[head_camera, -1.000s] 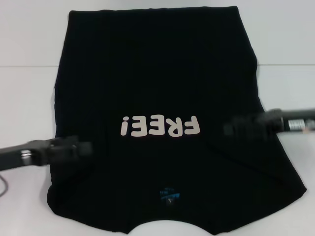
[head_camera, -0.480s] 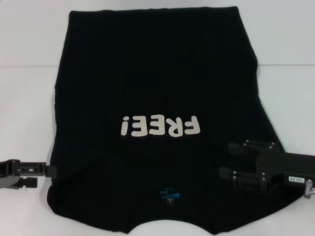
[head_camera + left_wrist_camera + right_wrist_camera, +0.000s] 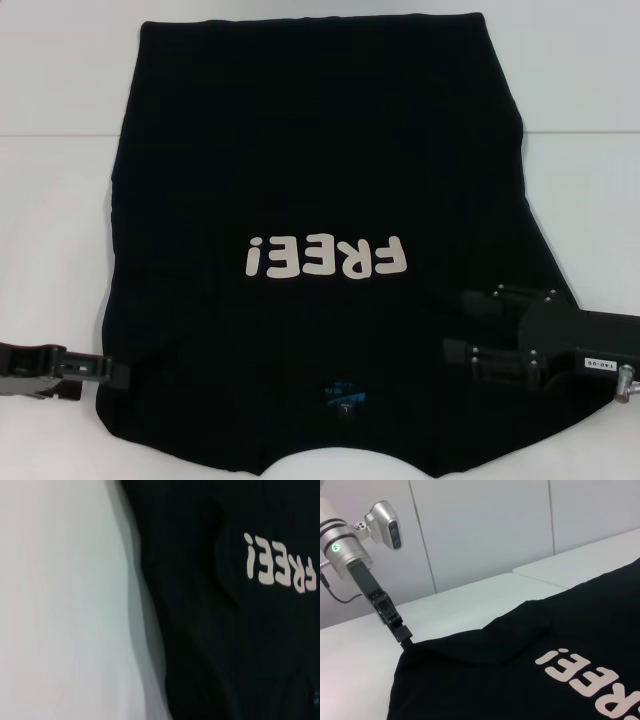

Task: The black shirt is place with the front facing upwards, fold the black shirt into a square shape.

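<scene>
The black shirt (image 3: 320, 150) lies spread flat on the white table, front up. Its white "FREE!" lettering (image 3: 326, 257) reads upside down to me, and the blue neck label (image 3: 341, 395) is near the front edge. My left gripper (image 3: 118, 373) is low at the shirt's left edge near the shoulder. In the right wrist view its tip (image 3: 404, 639) touches the shirt's corner (image 3: 420, 655). My right gripper (image 3: 462, 326) hovers open over the shirt's right shoulder area, jaws pointing inward. The left wrist view shows the shirt's edge (image 3: 165, 630) and lettering (image 3: 280, 570).
The white table (image 3: 60, 200) shows bare on both sides of the shirt, with a seam line running across it. A pale panelled wall (image 3: 485, 525) stands behind the left arm (image 3: 350, 545). The shirt's neck end faces the table's front edge.
Both arms dropped toward the front. My left gripper pulled out to the shirt's left edge, then edged inward to it. My right gripper turned with its jaws apart and now holds still.
</scene>
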